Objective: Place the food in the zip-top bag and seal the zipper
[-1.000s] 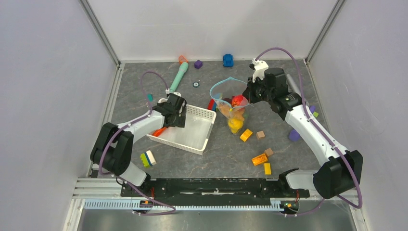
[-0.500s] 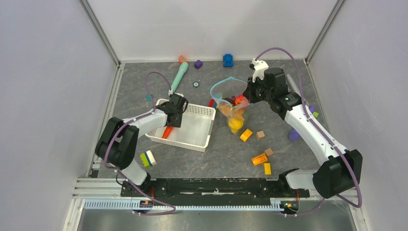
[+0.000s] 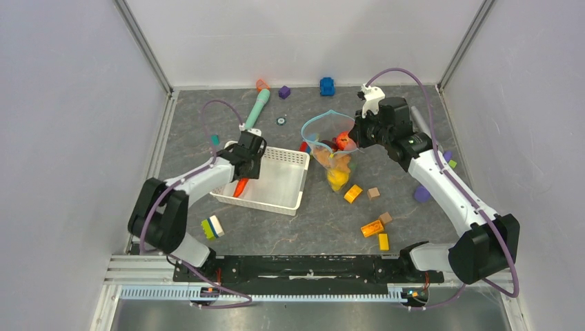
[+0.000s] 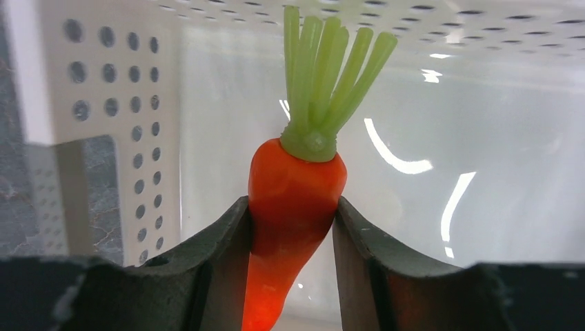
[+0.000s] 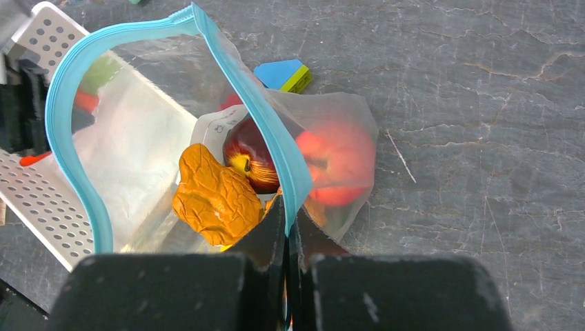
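My left gripper (image 3: 243, 176) is shut on the orange carrot (image 4: 293, 207), green top pointing away, inside the white mesh basket (image 3: 293, 165); the carrot also shows in the top view (image 3: 240, 187). My right gripper (image 3: 353, 138) is shut on the light-blue zipper (image 5: 276, 155) of the clear zip-top bag (image 3: 331, 148) and holds its mouth open and raised. Inside the bag are a red fruit (image 5: 332, 165), a dark maroon one (image 5: 248, 155), a wrinkled orange piece (image 5: 215, 196) and a yellow one (image 3: 336, 179).
A teal marker-shaped toy (image 3: 256, 109) lies behind the basket. Blocks lie scattered: orange (image 3: 353, 194), wooden (image 3: 373, 193), orange and yellow (image 3: 376, 231) right of centre, a blue one (image 3: 327, 85) and purple one (image 3: 284, 91) at the back, a green-white-blue one (image 3: 212, 227) near front left.
My left gripper has closed on the carrot inside the basket and shifted slightly back. The basket slid a little. The right arm and the bag have hardly moved.
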Action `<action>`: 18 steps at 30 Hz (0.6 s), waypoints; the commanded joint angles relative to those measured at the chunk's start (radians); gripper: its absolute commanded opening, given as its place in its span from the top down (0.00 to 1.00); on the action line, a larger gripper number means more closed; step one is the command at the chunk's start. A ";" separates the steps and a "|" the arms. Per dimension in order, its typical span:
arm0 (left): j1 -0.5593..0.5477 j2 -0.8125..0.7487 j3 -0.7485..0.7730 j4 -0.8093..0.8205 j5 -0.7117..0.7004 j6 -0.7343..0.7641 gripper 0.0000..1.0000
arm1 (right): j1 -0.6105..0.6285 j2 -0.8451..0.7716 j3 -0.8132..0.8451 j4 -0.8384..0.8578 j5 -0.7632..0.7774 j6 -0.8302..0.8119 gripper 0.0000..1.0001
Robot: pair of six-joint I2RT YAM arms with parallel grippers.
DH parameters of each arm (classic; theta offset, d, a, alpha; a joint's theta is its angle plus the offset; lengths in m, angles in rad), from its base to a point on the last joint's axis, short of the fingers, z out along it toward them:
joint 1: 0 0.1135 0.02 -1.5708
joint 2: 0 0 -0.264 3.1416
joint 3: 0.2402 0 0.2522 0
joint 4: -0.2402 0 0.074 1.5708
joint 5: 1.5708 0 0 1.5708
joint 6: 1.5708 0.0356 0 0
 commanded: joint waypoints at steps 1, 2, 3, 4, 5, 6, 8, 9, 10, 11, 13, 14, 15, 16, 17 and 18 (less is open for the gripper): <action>0.004 -0.159 0.052 0.026 0.043 -0.016 0.87 | 0.003 -0.008 0.005 0.034 0.007 -0.012 0.99; 0.004 -0.190 0.056 0.031 0.059 -0.015 0.88 | 0.003 -0.009 0.005 0.034 0.007 -0.012 1.00; 0.004 -0.217 0.060 0.039 0.078 -0.015 0.88 | 0.003 -0.009 0.006 0.034 0.007 -0.012 1.00; 0.004 -0.252 0.063 0.050 0.112 -0.011 0.88 | 0.003 -0.009 0.007 0.033 0.006 -0.013 1.00; 0.004 -0.286 0.065 0.071 0.152 -0.012 0.88 | 0.002 -0.008 0.007 0.033 0.006 -0.011 1.00; 0.004 -0.321 0.066 0.099 0.190 -0.014 0.88 | 0.004 -0.008 0.008 0.033 0.007 -0.012 1.00; 0.003 -0.376 0.066 0.171 0.312 -0.027 0.87 | 0.003 -0.006 0.009 0.034 0.004 -0.011 1.00; 0.004 -0.395 0.071 0.201 0.360 -0.039 0.87 | 0.003 -0.006 0.010 0.034 0.004 -0.012 1.00; 0.004 -0.411 0.076 0.238 0.404 -0.053 0.87 | 0.003 -0.005 0.009 0.034 0.003 -0.012 1.00; 0.004 -0.423 0.087 0.273 0.428 -0.077 0.88 | 0.003 -0.007 0.008 0.033 0.003 -0.013 1.00; 0.002 -0.435 0.096 0.360 0.484 -0.122 0.94 | 0.002 -0.008 0.008 0.033 0.002 -0.012 1.00; 0.002 -0.437 0.094 0.413 0.524 -0.135 0.96 | 0.002 -0.008 0.008 0.036 0.002 -0.011 1.00; 0.001 -0.432 0.090 0.481 0.563 -0.144 0.97 | 0.004 -0.009 0.007 0.035 0.000 -0.013 1.00; 0.001 -0.425 0.091 0.533 0.608 -0.142 0.96 | 0.004 -0.009 0.007 0.034 0.001 -0.013 1.00; 0.000 -0.408 0.101 0.568 0.635 -0.136 0.96 | 0.003 -0.009 0.007 0.034 -0.001 -0.013 1.00; -0.001 -0.393 0.125 0.587 0.658 -0.135 0.96 | 0.003 -0.008 0.006 0.034 -0.002 -0.013 1.00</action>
